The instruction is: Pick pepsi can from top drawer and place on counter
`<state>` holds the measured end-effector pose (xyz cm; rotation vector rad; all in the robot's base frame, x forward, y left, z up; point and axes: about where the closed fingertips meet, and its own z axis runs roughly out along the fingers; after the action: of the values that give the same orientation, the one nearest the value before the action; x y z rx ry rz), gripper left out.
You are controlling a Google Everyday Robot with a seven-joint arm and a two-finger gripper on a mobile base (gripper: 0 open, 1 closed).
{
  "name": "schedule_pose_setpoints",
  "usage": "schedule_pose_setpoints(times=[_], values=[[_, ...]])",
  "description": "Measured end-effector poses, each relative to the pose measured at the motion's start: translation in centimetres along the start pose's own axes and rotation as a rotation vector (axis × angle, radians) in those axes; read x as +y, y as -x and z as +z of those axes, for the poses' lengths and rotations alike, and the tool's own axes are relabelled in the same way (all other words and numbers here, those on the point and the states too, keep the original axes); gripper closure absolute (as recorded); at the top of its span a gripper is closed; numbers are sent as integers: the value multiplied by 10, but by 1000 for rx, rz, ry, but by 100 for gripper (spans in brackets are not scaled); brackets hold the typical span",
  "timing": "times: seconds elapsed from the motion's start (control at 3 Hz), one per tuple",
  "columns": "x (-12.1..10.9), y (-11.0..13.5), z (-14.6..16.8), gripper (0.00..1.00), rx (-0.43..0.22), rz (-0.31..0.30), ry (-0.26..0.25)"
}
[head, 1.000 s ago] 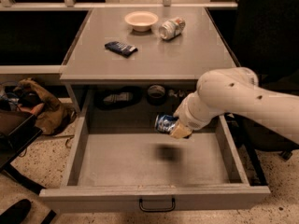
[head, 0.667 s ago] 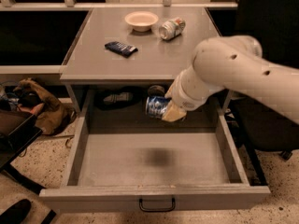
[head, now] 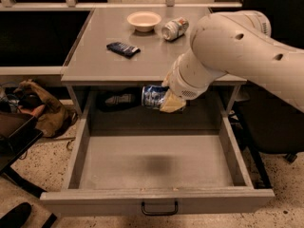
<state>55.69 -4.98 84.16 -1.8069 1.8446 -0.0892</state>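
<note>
Lift judged underway: pepsi can (head: 152,96) clamped by gripper (head: 166,100), jaws closed on it, just below counter (head: 156,56) edge; raise clear of edge req'd next.

The claw (head: 167,100) hangs over the open top drawer (head: 156,163), clamped on the pepsi can (head: 153,97), which lies sideways to its left. Beyond and above the claw, the surface (head: 95,63) carries a bowl (head: 144,20), a silver can (head: 174,28) and a dark packet (head: 123,49).
</note>
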Motion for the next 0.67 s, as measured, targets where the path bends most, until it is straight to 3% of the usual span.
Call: schedule_pose_setpoints(times=[0.33, 0.67], values=[[-23, 14, -10, 100, 18, -56, -59], [-68, 40, -24, 100, 33, -140, -160]])
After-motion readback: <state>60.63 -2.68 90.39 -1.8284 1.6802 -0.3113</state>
